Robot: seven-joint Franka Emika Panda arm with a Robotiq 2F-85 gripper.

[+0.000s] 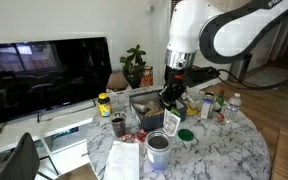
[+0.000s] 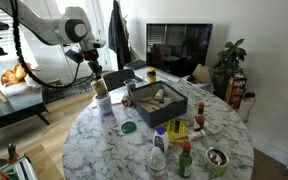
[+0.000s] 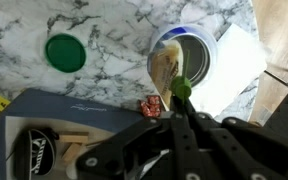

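Closest to the wrist camera are the black fingers [image 3: 189, 125] of the gripper [image 3: 181, 101], pressed together. A small green piece [image 3: 181, 88] pokes out at their tips, so they appear to be pinching it. It belongs to a tan packet.

It hangs right over the near rim of a cup [image 3: 206, 42], which is round and blue-edged. In both exterior views the gripper [image 2: 97, 82] sits just above that cup [image 2: 103, 101] at the table [image 3: 114, 25] edge, and from the other side it [image 1: 171, 97] hovers over the same spot.

I'd judge the packet to be light, thin and fairly stiff. With such a narrow grip on its end it could twist or slip out. A hold lower on its body would be surer. The cup looks light too, and easy to knock over.

By count, in the wrist view:
- one green lid [image 3: 65, 52], lying flat and well apart from the cup
- one dark box [image 3: 84, 108] with bits inside
- a few little red things [image 3: 150, 105] just beside the box
- one white sheet [image 3: 236, 62] touching the cup's far side

A TV [image 2: 179, 45] and a plant [image 2: 230, 58] stand behind the table.
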